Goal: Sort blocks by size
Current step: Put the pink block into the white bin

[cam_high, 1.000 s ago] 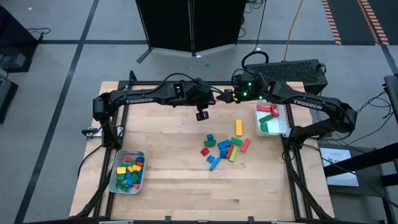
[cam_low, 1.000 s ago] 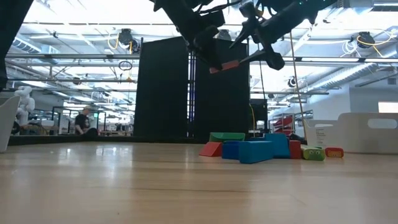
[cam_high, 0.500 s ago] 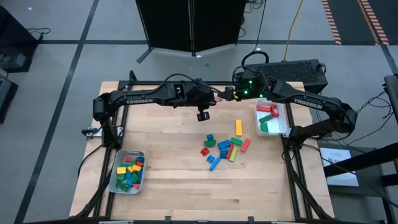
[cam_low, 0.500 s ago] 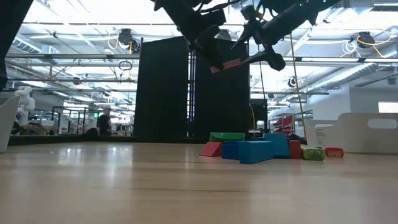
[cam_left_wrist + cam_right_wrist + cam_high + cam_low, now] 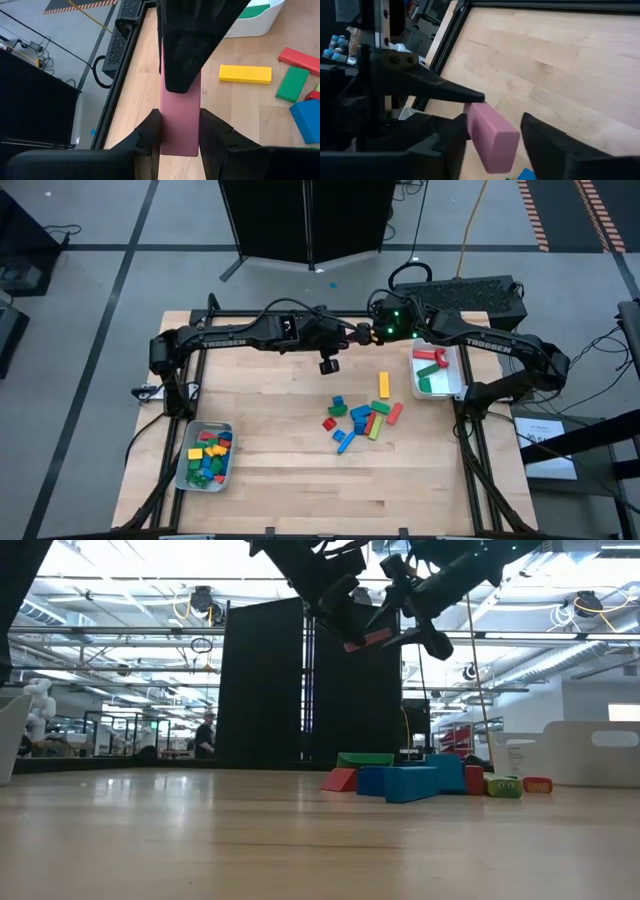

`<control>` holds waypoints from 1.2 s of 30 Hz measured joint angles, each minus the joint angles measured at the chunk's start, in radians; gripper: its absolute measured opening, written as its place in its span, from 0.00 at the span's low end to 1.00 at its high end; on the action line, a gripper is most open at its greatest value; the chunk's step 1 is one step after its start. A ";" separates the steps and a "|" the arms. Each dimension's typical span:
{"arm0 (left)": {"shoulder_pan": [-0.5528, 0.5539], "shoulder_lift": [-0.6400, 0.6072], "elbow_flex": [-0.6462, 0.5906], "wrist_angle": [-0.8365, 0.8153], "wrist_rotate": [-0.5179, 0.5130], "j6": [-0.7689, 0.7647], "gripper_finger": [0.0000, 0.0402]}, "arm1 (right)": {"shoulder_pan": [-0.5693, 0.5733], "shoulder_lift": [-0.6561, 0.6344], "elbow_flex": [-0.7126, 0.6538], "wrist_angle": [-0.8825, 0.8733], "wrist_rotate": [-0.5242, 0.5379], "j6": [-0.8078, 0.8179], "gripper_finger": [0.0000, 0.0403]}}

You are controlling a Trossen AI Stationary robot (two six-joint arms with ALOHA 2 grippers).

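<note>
A pink bar (image 5: pixel 180 100) is held high over the table's far middle and also shows in the low view (image 5: pixel 368 638). My left gripper (image 5: pixel 347 333) is shut on one end of it. My right gripper (image 5: pixel 368 332) is open and faces the left one. Its fingers (image 5: pixel 445 142) stand on either side of the bar's free end (image 5: pixel 492 135). A pile of several blocks (image 5: pixel 360 420) lies on the table's right middle, with a yellow bar (image 5: pixel 383 385) just beyond it. My left gripper pinches the pink bar's two long sides near one end (image 5: pixel 180 142) between its two fingers. The fingers slant down from the table's left to the bar. The bar sticks out past the fingertips, roughly level, high and clear of the table. My right gripper's fingers are close beside the bar's free end; I cannot tell whether they touch it.
A pale tray (image 5: pixel 188 470) with several small blocks stands at the near left. A white tray (image 5: pixel 458 375) with red and green bars stands at the right edge. Bare wood lies between the pile and the left tray.
My right gripper has hardly moved, and the bar's free end still lies between its fingers. The left gripper and the bar have risen a little.
</note>
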 joint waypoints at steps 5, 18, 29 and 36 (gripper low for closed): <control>-0.001 0.000 0.000 0.014 0.000 0.001 0.22 | 0.000 -0.001 0.001 0.009 -0.003 -0.022 0.16; -0.006 0.000 0.001 0.045 -0.011 -0.008 0.45 | 0.000 0.001 0.001 0.012 -0.021 -0.047 0.09; -0.022 -0.002 0.002 -0.082 -0.191 -0.025 0.76 | -0.030 -0.012 -0.001 -0.496 0.259 -0.018 0.09; -0.022 -0.002 0.001 -0.076 -0.172 -0.035 0.77 | -0.034 -0.094 -0.001 -0.727 0.416 0.054 0.09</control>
